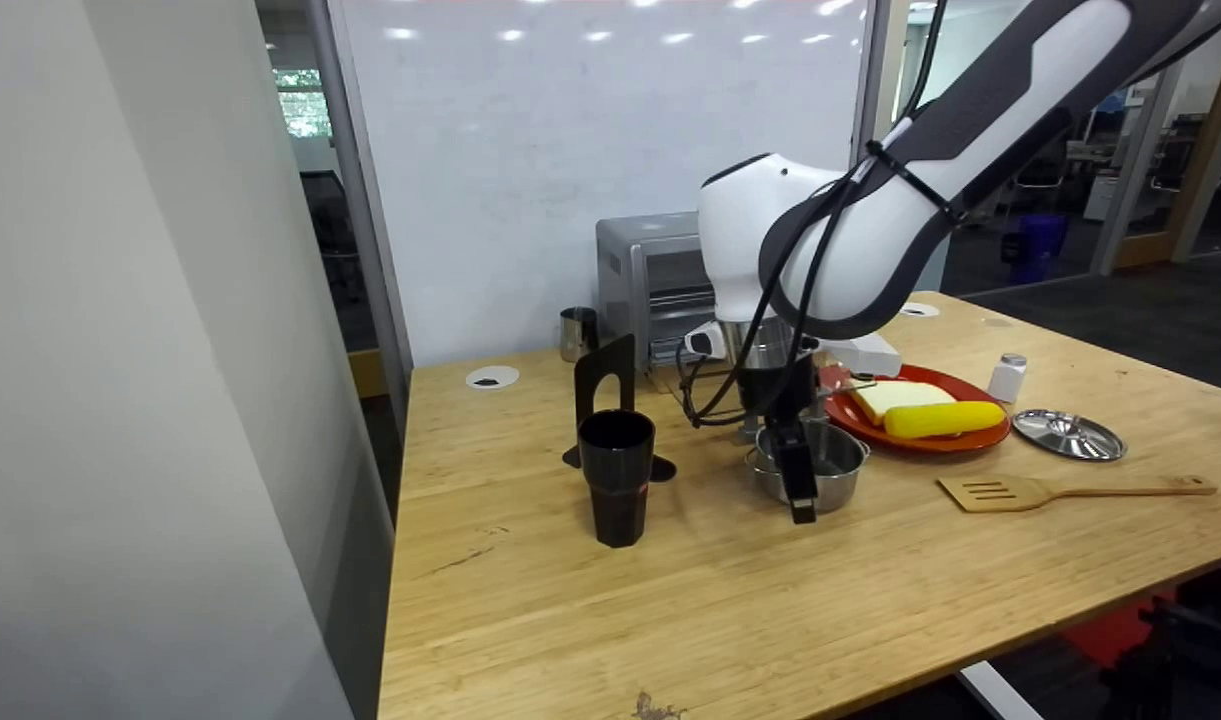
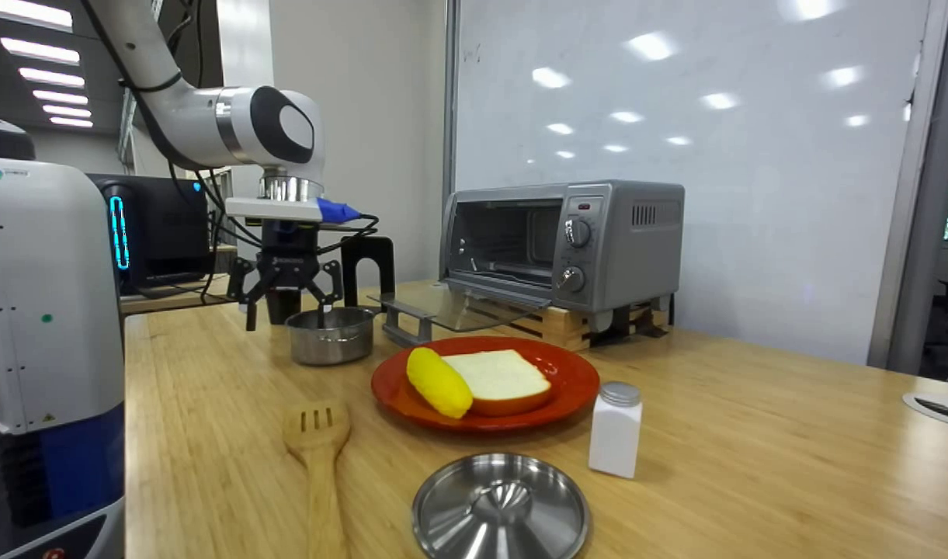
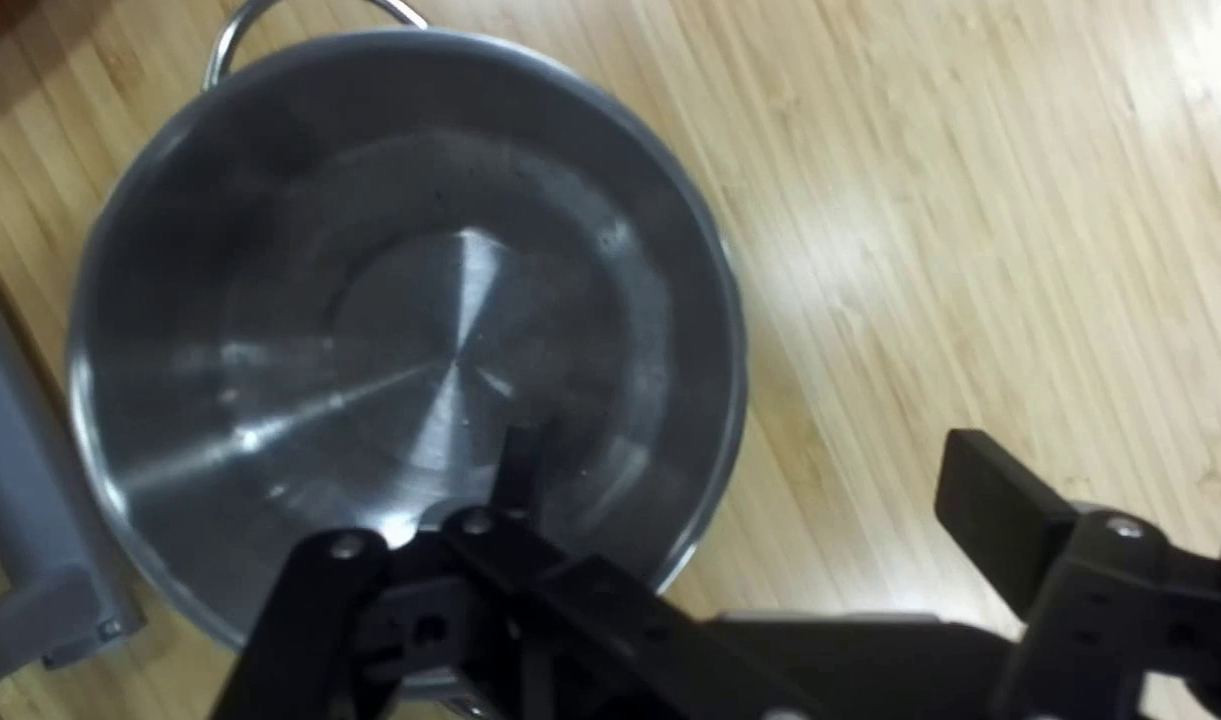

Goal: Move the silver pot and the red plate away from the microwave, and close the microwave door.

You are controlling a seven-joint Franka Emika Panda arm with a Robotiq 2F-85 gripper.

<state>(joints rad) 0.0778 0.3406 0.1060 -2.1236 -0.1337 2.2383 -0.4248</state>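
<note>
The silver pot (image 2: 332,347) stands upright on the table, just beside the open door's handle; it fills the left of the wrist view (image 3: 420,330). My gripper (image 3: 750,450) is open and pointing down, with one finger inside the pot and the other outside it over the table. The pot's wall lies between the fingers, apart from both. The red plate (image 2: 574,376) holds a yellow corn-like item (image 2: 440,382) and a bread slice (image 2: 508,374). The grey microwave (image 2: 633,241), a toaster oven, has its glass door (image 2: 474,308) folded down. The door handle (image 3: 30,480) shows left of the pot.
A black cup (image 1: 618,480) and a black stand (image 1: 610,360) are near the pot. A wooden spatula (image 1: 1000,492), a steel lid (image 1: 1068,434) and a white shaker (image 1: 1007,380) lie around the plate. A metal cup (image 1: 577,335) stands beside the oven.
</note>
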